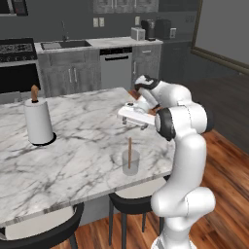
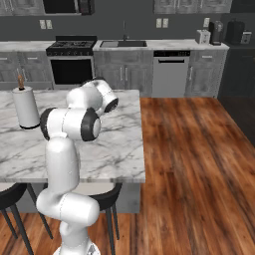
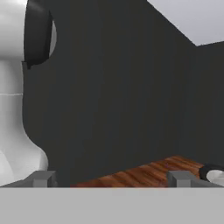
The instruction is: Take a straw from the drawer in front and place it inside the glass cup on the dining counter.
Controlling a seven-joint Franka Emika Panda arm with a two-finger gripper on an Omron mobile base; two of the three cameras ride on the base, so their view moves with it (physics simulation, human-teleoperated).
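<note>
The glass cup point(image 1: 130, 163) stands near the front edge of the white marble dining counter point(image 1: 78, 146). The brownish-orange straw point(image 1: 129, 148) rests upright inside it and rises above the rim. My gripper point(image 1: 134, 122) hovers above the counter, a little behind and above the cup, apart from the straw. In the hand view its fingertips point(image 3: 41, 178) stand wide apart, so the gripper point(image 3: 111, 178) is open with nothing between them. It faces back toward a dark wall and the wooden floor. The drawer is out of view. The counter point(image 2: 119, 149) also shows in the right base view.
A white paper-towel roll point(image 1: 38, 121) point(image 2: 25, 107) with a brown knob stands at the counter's left. Black stools point(image 1: 133, 194) point(image 1: 39, 228) sit under the front edge. Wooden floor point(image 2: 189, 164) lies to the right; stove, sink and dishwasher line the far wall.
</note>
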